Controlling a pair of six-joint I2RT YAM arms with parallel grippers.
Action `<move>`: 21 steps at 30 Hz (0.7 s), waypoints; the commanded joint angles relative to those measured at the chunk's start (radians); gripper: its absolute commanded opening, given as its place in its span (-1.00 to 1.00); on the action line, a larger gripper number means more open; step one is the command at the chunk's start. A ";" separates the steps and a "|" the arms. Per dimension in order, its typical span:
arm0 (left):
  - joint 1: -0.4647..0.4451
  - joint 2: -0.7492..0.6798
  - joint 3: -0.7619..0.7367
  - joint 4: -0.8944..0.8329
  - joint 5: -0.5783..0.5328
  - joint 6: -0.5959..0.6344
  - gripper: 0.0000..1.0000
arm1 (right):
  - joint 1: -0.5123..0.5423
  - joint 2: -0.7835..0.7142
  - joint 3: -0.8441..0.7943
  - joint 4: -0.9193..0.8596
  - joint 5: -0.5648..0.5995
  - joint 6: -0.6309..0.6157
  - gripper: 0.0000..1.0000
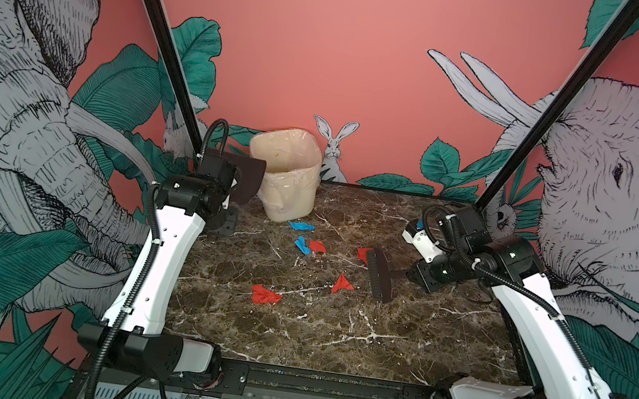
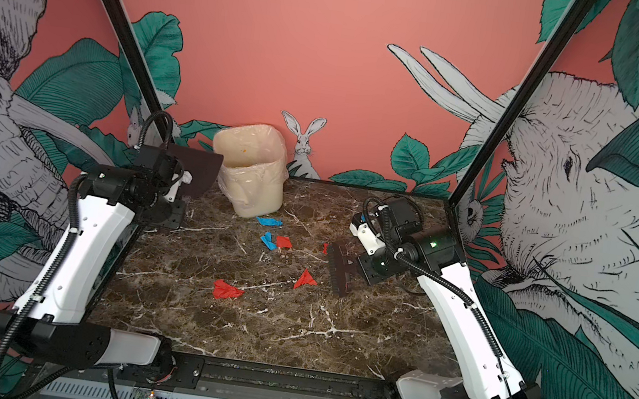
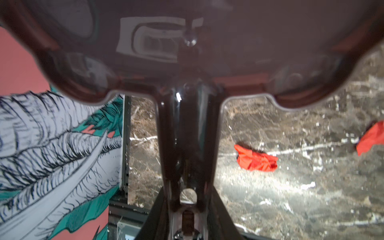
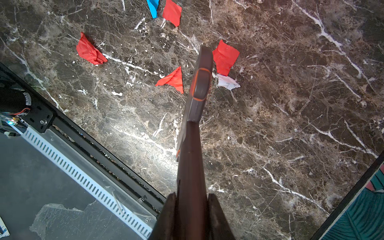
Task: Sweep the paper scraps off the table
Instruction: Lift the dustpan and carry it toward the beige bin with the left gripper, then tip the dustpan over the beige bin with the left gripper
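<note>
Several red and blue paper scraps lie across the middle of the table. My right gripper is shut on the handle of a dark brown brush. The brush head is held above the table right of the scraps. One red scrap and a white one lie on one side of it and a red triangle on the other. My left gripper is shut on a dark dustpan, raised at the back left.
A cream plastic-lined bin stands at the table's back left, right beside the raised dustpan. A black frame edges the table, with black posts rising at both back corners. Patterned walls close in the sides and back.
</note>
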 commanded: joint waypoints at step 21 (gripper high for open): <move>0.033 0.421 0.577 -0.098 -0.222 0.257 -1.00 | -0.021 -0.010 -0.012 -0.024 -0.091 -0.040 -1.00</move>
